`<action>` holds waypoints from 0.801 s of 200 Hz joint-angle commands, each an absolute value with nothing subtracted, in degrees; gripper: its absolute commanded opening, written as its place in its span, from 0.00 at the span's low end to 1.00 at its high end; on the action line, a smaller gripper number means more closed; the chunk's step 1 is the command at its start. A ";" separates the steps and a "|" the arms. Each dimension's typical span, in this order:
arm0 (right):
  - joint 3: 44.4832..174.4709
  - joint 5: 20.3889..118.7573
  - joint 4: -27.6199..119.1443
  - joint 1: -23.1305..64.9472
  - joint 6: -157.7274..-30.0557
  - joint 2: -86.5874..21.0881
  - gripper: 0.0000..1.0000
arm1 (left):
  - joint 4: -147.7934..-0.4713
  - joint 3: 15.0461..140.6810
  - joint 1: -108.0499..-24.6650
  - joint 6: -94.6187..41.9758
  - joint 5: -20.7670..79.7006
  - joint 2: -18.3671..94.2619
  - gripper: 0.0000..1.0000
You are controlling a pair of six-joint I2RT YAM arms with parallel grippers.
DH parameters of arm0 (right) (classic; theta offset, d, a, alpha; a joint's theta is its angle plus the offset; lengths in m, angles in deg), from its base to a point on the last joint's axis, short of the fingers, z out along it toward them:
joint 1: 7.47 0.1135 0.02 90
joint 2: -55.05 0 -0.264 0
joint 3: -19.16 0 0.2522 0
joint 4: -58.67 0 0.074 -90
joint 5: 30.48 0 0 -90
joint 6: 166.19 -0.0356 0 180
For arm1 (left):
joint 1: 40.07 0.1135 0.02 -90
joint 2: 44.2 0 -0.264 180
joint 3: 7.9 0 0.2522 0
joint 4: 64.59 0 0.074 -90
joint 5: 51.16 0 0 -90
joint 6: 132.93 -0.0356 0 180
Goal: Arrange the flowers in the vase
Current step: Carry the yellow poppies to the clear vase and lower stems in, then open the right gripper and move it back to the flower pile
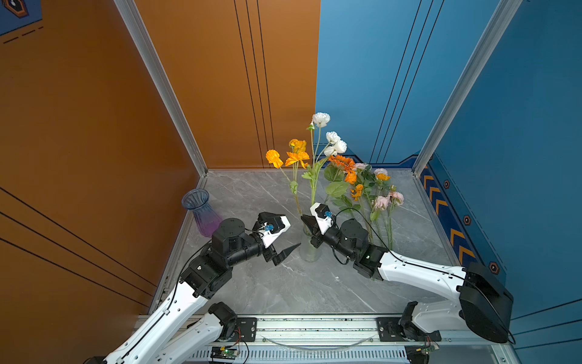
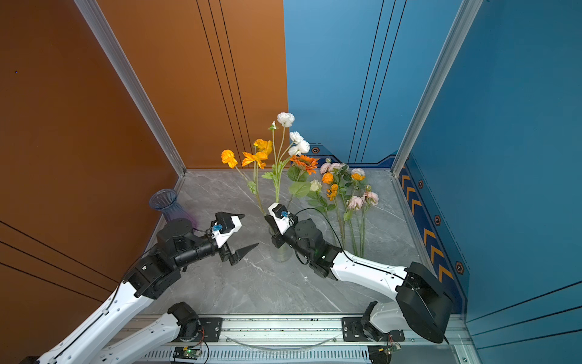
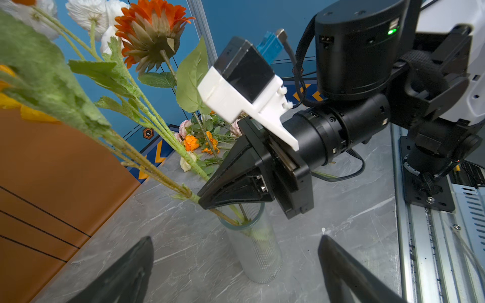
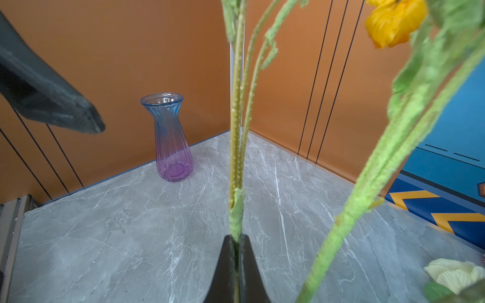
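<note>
1. Middle of counter (image 1: 283, 293): vase (image 1: 310, 253), stems (image 1: 312, 182) in it, leaning toward back edge.
2. Left edge, near back-left corner: spare vase (image 1: 204, 214).
3. Right of vase, toward back-right corner: loose flowers (image 1: 376, 201), lying down.
4. Left of vase: left gripper (image 2: 251, 230). Over its rim: right gripper (image 1: 304, 218).

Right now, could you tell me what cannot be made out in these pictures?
Mouth of the clear vase: hidden behind the right end effector in both top views.
Bloom of the pinched stem: cut off by the picture's edge, right wrist view.
Stem ends of the lying flowers: behind the right arm, both top views.
</note>
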State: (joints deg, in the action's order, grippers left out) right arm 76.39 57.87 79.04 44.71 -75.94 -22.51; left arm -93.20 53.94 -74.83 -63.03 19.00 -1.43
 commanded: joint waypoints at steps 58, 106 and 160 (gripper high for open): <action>72.96 56.44 78.30 45.08 -74.61 -18.39 0.21 | -92.77 53.55 -74.17 -62.53 16.98 -0.60 0.98; 73.10 56.92 77.79 45.26 -74.63 -17.80 0.29 | -92.83 53.58 -74.10 -62.52 16.78 -0.49 0.98; 73.24 56.90 73.86 45.50 -74.09 -14.50 0.41 | -92.78 53.65 -74.14 -62.35 16.04 -0.12 0.98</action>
